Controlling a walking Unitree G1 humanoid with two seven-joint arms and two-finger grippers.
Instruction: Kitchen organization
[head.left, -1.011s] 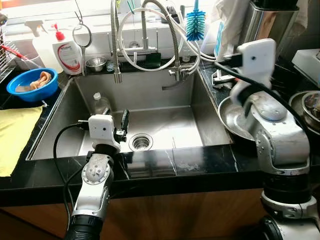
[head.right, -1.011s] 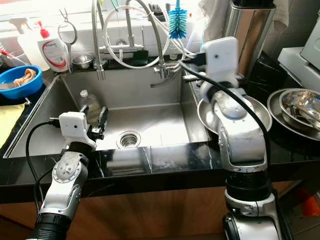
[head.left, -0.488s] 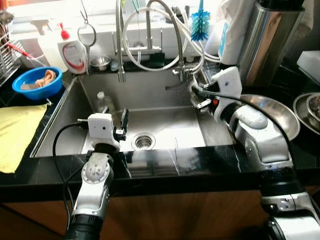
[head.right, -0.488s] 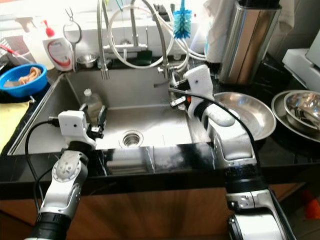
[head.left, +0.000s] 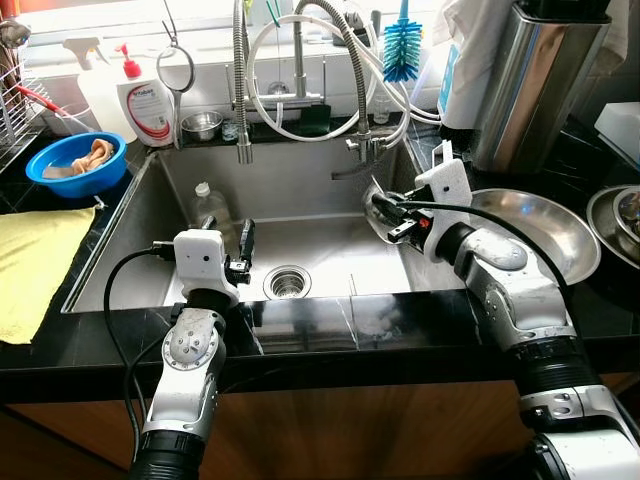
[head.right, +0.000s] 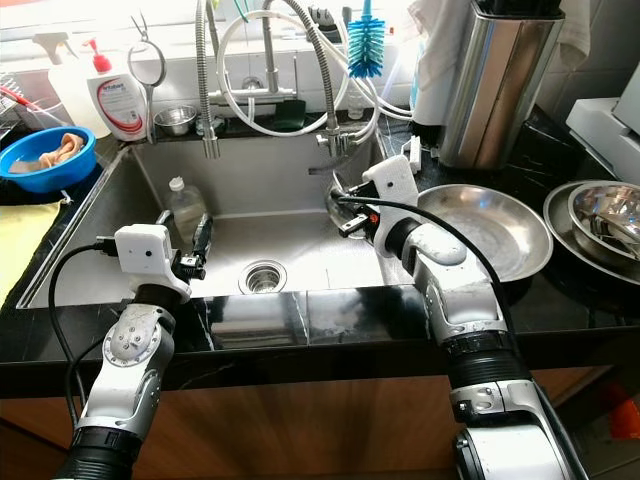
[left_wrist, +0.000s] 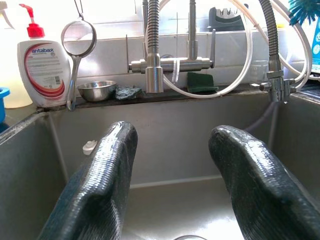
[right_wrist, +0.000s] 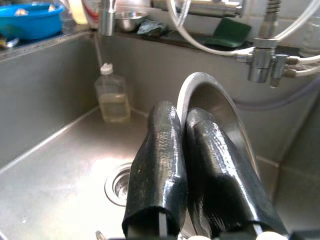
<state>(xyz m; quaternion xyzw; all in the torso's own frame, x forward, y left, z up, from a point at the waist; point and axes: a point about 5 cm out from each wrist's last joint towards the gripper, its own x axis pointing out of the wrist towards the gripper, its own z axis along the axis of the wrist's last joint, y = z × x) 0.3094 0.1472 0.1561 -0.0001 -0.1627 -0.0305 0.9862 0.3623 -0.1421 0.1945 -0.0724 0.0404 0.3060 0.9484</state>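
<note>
While the right gripper (head.left: 385, 212) reaches over the right side of the stainless steel sink (head.left: 300, 190), its two black fingers are pinched on the rim of a small round steel dish (head.left: 379, 196), which stands on edge above the basin, its face turned towards the drain (head.left: 285, 281). The left gripper (head.left: 228, 232) hangs over the near left part of the basin, fingers apart and holding nothing; just beyond its tips a clear plastic bottle (head.left: 205, 206) of pale liquid stands against the back left wall. Behind the right arm a wide shallow steel bowl (head.left: 540, 222) sits on the black counter. Far left, a blue plastic bowl (head.left: 73, 165) holds a crumpled orange cloth.

In the left wrist view, the spread fingers (left_wrist: 97, 190) frame the sink's back wall, with a small steel cup (left_wrist: 97, 90) on the ledge above.

In the right wrist view, the dish (right_wrist: 212, 102) rises edge-on between the closed fingers (right_wrist: 159, 165), curving up past their tips.
</note>
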